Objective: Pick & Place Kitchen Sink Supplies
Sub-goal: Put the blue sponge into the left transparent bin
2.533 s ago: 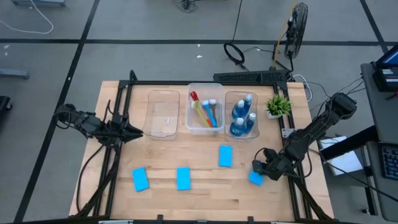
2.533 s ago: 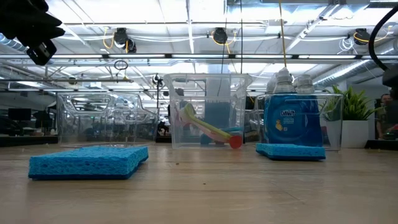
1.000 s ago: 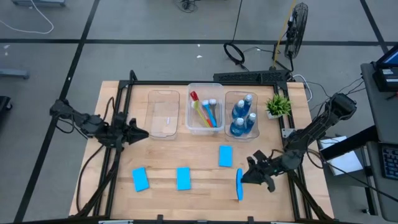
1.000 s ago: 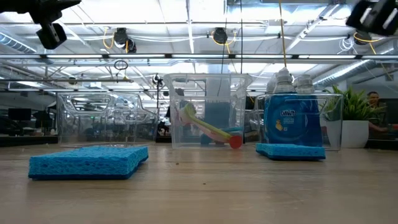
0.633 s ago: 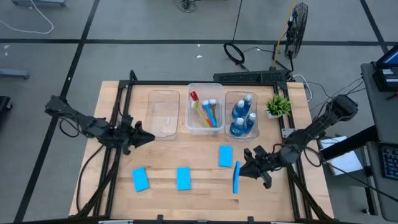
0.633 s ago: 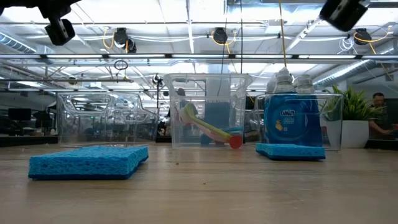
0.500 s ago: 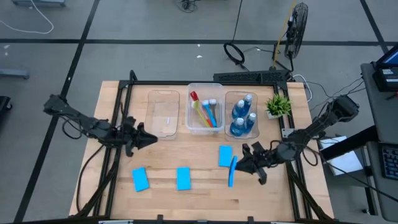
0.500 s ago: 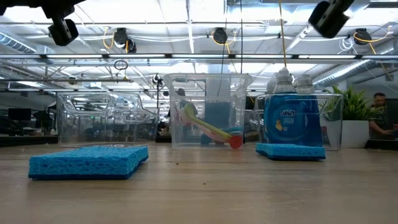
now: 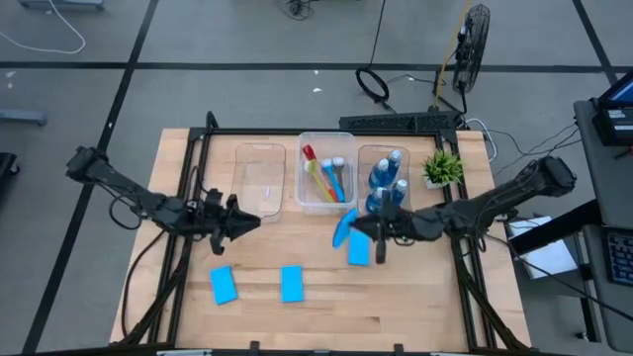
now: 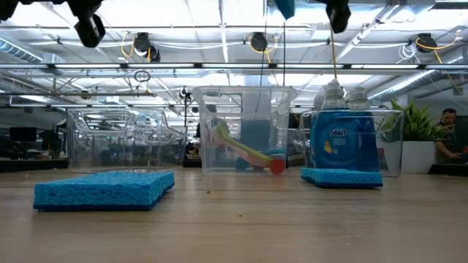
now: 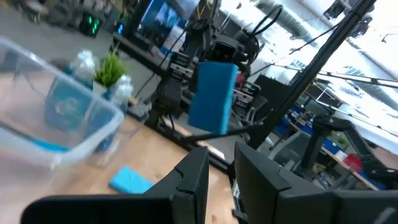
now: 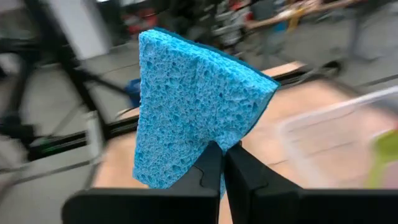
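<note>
My right gripper (image 9: 358, 230) hangs in front of the tubs, shut on a blue sponge (image 12: 193, 106), which is also the blue sponge (image 11: 213, 96) in the left wrist view. Three more sponges lie flat on the table (image 9: 224, 284), (image 9: 291, 283), (image 9: 358, 251). The middle tub (image 9: 326, 173) holds dish brushes and the right tub (image 9: 386, 185) holds blue bottles. The left tub (image 9: 259, 181) shows nothing inside. My left gripper (image 9: 249, 223) hovers near that tub's near edge, slightly open, with nothing between its fingers (image 11: 199, 180). My right gripper pinches the sponge between its two fingers at one edge (image 12: 211, 146), near a corner. The fingers point level, coming from the table's right side. The sponge is lifted clear of the table and sticks out past the fingertips, tilted.
A small green potted plant (image 9: 442, 168) stands at the far right beside the bottle tub. Dark frame rails (image 9: 188, 188) run along the table's left, right and far sides. Bare wood (image 9: 326, 316) lies along the near edge.
My right gripper has carried the sponge up and toward the table's far left, from near the right edge to just before the tubs, rolling as it went, so the sponge now sits tilted. My left gripper has moved toward the table's middle.
</note>
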